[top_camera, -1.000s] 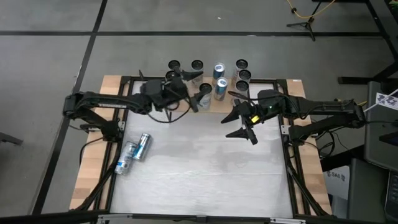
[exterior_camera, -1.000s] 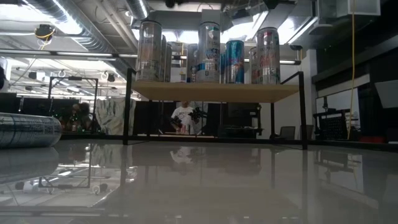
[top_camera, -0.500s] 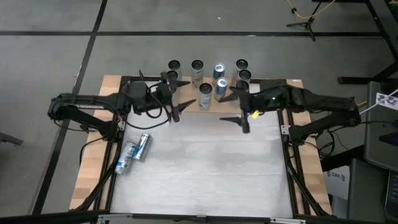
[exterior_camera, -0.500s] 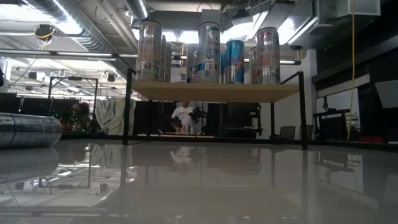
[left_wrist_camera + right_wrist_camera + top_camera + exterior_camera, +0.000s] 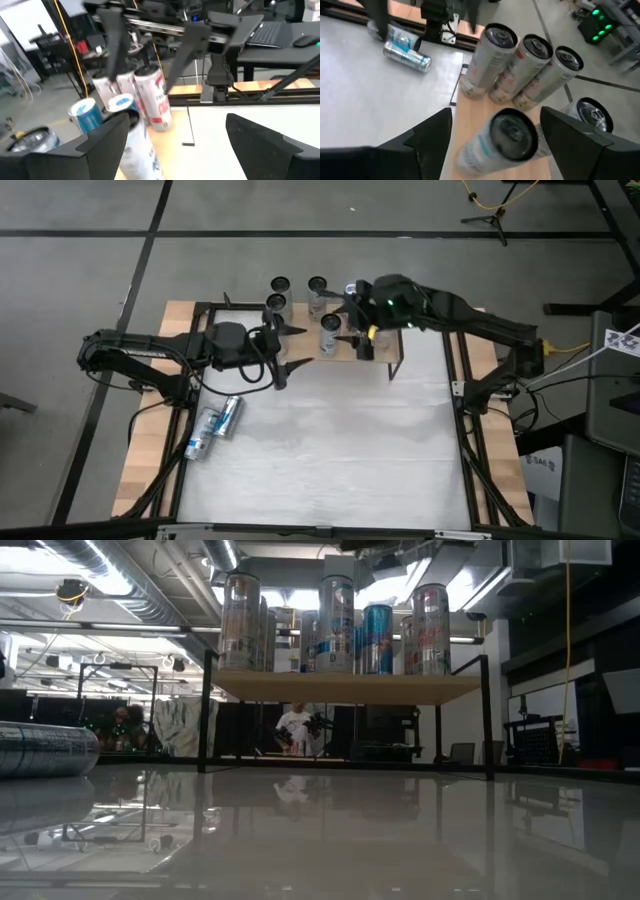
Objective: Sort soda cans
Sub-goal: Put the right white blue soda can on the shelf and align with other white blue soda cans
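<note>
- The right gripper (image 5: 352,332) reaches over the raised wooden shelf (image 5: 395,352) at the far edge of the bench (image 5: 330,450); from above its arm covers several of the soda cans (image 5: 330,332) standing there, so the full count cannot be made out.
- Its jaws stand wide, and in the right wrist view one upright can (image 5: 507,134) sits between the two fingers (image 5: 427,137), not visibly touched by either.
- Beyond that can, three more cans (image 5: 532,70) stand in a tight row on the shelf, and another is partly hidden behind the right-hand finger.
- The left gripper (image 5: 285,348) hangs just in front of the shelf's left end, jaws wide and holding nothing.
- The left wrist view is blurred; a red-marked can (image 5: 152,97) and blue-topped ones (image 5: 86,112) can be told, little else.
- Two cans (image 5: 215,425) lie on their sides near the bench's left edge, touching each other, well apart from both grippers.
- In the low view only one of them shows, cut off at the frame edge (image 5: 45,748).
- The bench top is pale and glossy, mirroring the shelf's black frame (image 5: 207,710).
- Behind it lies a dim workshop with ceiling ducts, strip lights and a person (image 5: 295,728) seated far off.
</note>
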Robot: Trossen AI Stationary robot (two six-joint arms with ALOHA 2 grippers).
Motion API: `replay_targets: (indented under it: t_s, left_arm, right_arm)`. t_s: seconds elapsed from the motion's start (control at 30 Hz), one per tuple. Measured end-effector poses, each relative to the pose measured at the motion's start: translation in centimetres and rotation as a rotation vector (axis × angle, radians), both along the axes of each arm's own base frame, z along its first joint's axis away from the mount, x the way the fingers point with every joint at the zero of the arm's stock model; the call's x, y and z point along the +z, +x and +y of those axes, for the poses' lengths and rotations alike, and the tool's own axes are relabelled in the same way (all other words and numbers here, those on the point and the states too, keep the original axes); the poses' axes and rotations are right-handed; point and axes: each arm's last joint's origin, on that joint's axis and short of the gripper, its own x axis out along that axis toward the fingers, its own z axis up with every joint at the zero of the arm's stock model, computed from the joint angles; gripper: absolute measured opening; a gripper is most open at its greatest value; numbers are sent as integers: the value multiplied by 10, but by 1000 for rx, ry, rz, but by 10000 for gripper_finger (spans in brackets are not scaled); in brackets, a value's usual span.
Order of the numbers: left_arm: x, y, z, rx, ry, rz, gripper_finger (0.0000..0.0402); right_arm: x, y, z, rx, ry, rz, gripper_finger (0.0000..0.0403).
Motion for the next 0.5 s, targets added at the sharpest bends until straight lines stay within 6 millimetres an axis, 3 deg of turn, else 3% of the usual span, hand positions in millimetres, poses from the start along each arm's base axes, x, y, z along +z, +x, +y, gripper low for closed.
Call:
replay_targets:
  t_s: [0.2, 0.5]
  left_arm:
    - [-9, -2, 0, 20, -95, 65, 327]
    - [-18, -5, 0, 45, -187, 129, 327]
  right_arm:
    - [-2, 14, -25, 30, 41, 3, 296]
    - [-7, 9, -46, 49, 86, 30, 296]
